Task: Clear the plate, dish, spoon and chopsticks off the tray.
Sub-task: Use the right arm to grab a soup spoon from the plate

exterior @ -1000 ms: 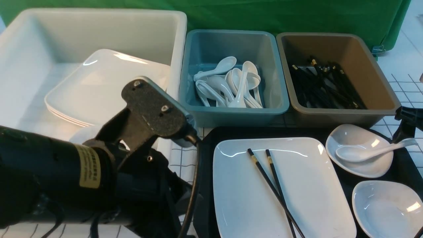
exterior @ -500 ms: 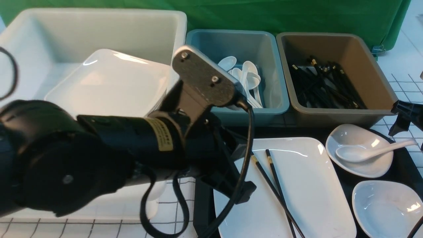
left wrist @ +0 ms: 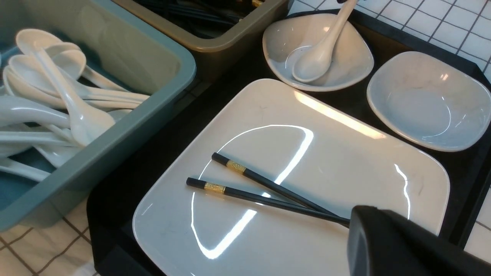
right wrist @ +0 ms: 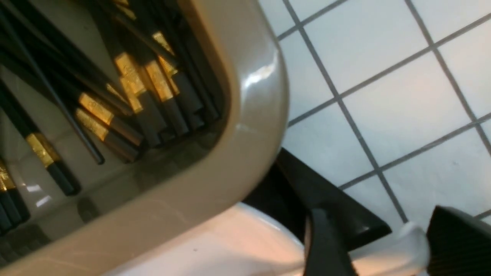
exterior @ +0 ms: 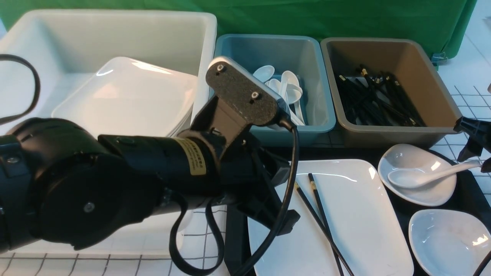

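The left gripper has its jaws pressed together, empty, tip well above the plate. The chopsticks lie loose on that plate, thin ends well below the closed tip, gold-banded ends pointing away from it.

Over on the other side, the right gripper has come in at the corner of the tray. Its fingers stand apart with the tip of the spoon's handle between them, one finger right against it; whether they have it pinched I cannot tell. The spoon has its bowl resting in the dish, away from those jaws. A second dish sits on the tray beside the first, untouched. Just beyond the right jaws is the brown tub, with black chopsticks inside it.
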Tool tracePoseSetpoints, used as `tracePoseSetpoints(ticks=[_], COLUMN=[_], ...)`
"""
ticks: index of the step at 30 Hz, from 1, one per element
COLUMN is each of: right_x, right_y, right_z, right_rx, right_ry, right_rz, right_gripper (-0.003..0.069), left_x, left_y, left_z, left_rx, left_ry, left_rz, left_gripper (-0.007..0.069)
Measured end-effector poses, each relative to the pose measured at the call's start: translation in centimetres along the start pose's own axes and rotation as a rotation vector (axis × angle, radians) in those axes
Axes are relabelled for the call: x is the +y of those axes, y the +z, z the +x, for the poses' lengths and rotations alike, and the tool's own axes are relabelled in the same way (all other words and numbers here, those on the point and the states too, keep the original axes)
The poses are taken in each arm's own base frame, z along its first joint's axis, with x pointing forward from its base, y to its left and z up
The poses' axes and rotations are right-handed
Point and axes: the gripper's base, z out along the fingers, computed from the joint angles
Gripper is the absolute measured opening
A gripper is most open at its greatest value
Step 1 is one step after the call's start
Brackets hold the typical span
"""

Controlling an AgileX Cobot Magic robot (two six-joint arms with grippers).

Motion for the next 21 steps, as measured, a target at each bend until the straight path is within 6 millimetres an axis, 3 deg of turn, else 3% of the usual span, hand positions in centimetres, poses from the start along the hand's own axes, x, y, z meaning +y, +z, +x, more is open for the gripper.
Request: tracePoseSetpoints(ticks=[4, 7, 10, 18, 21], right_x=[0.00, 0.00, 0.00, 0.00, 0.05], right_y=[0.00, 0.00, 0.00, -0.12, -0.48], right_z=[-0.01, 0.00, 0.00, 0.05, -0.01], right_rx=[-0.001, 0.000, 0.000, 0.005, -0.003], right_ry=[0.000, -0.001, -0.001, -0.001, -0.002], right_rz=[0.000, 0.000, 0.000, 0.001, -0.002], right_gripper=[0.0269, 0.0167, 0.0123, 0.0098, 0.0030], left_x=[0.00, 0.01, 0.01, 0.00, 0.02], left_y=[0.00, 0.00, 0.00, 0.00, 0.00], left_z=[-0.03, -0.05, -0.05, -0.06, -0.13], left_rx=[-0.003, -0.005, -0.005, -0.007, -0.015], left_ry=[0.002, 0.002, 0.002, -0.001, -0.001], left_rz=[-0.001, -0.001, -0.001, 0.000, -0.002], left_gripper=[-0.0003, -0.0003, -0.0003, -0.0003, -0.0003])
